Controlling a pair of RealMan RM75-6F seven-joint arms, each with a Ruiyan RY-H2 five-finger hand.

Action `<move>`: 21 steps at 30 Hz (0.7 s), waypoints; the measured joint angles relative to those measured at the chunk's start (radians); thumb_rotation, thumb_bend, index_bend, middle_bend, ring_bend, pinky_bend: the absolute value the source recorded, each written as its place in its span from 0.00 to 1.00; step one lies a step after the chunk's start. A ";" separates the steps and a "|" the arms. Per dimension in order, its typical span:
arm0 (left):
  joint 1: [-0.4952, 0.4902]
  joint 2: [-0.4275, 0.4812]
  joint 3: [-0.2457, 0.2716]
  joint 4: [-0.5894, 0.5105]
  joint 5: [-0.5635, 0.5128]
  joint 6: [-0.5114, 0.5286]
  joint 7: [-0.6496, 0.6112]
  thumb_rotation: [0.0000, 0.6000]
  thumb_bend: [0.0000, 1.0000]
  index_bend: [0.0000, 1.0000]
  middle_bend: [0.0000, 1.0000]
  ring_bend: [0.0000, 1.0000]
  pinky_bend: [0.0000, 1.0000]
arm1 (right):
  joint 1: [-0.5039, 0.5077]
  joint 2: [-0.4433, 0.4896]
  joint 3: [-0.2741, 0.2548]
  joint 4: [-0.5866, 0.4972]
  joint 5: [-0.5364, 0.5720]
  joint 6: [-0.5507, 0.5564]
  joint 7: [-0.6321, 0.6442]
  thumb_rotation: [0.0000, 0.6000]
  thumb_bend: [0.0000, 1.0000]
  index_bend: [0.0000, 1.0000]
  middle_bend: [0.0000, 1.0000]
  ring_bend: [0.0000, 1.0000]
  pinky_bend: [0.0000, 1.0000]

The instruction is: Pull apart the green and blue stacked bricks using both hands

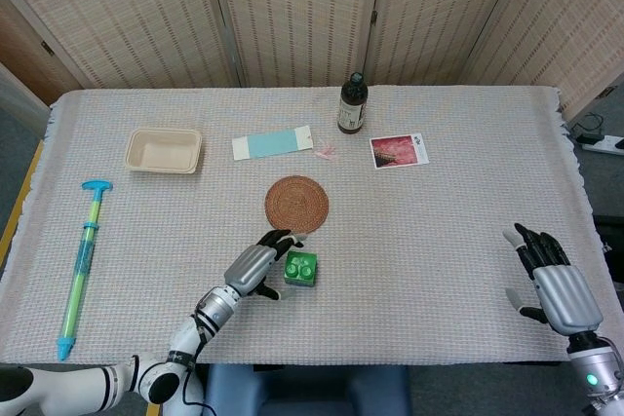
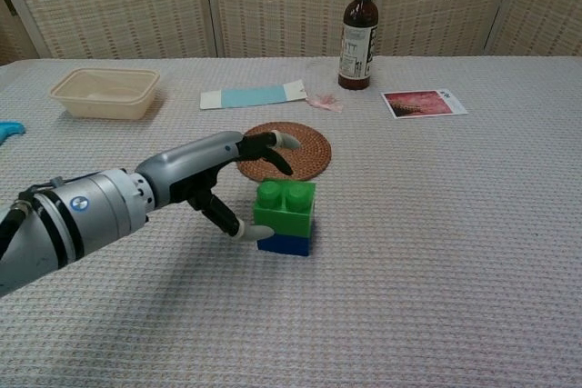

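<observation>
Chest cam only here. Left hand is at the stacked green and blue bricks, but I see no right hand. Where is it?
Observer: The right hand is by the right edge of the cloth-covered table, well apart from the green-on-blue brick stack.
Operator: Holding anything?
Observer: No. Its fingers are spread, with nothing in them.
Operator: What's the cyan thing at my left edge?
Observer: It's the T-shaped end of a long green and blue plastic pump toy. The toy lies along the table's left side, apart from the left hand.
</observation>
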 measured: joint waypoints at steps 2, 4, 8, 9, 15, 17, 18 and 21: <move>-0.005 -0.004 0.003 0.012 0.004 -0.003 -0.008 1.00 0.28 0.15 0.27 0.00 0.00 | 0.001 0.000 0.001 0.001 0.001 -0.001 0.002 1.00 0.41 0.00 0.00 0.00 0.00; -0.008 -0.009 0.007 0.025 0.006 -0.006 -0.021 1.00 0.28 0.16 0.28 0.00 0.00 | 0.001 0.000 0.001 0.002 0.000 -0.001 0.002 1.00 0.41 0.00 0.00 0.00 0.00; -0.015 -0.021 0.011 0.056 0.005 -0.016 -0.048 1.00 0.29 0.18 0.31 0.01 0.00 | 0.002 0.003 -0.002 0.000 -0.008 -0.001 0.010 1.00 0.41 0.00 0.00 0.00 0.00; -0.018 -0.024 0.012 0.067 0.007 -0.016 -0.054 1.00 0.29 0.20 0.33 0.02 0.00 | 0.002 0.004 -0.002 0.000 -0.009 0.000 0.011 1.00 0.41 0.00 0.00 0.00 0.00; -0.018 -0.056 0.019 0.127 0.028 0.014 -0.086 1.00 0.31 0.34 0.46 0.11 0.00 | 0.005 0.001 -0.003 0.011 -0.014 -0.005 0.019 1.00 0.41 0.00 0.00 0.00 0.00; -0.015 -0.066 0.020 0.138 0.036 0.034 -0.100 1.00 0.31 0.37 0.49 0.12 0.00 | 0.008 0.000 -0.004 0.012 -0.013 -0.011 0.021 1.00 0.41 0.00 0.00 0.00 0.00; -0.013 -0.072 0.020 0.145 0.043 0.047 -0.111 1.00 0.31 0.38 0.49 0.12 0.00 | 0.009 0.000 -0.005 0.012 -0.013 -0.012 0.021 1.00 0.41 0.00 0.00 0.00 0.00; -0.009 -0.081 0.023 0.160 0.058 0.069 -0.139 1.00 0.31 0.42 0.53 0.14 0.00 | 0.009 0.000 -0.006 0.012 -0.013 -0.014 0.021 1.00 0.41 0.00 0.00 0.00 0.00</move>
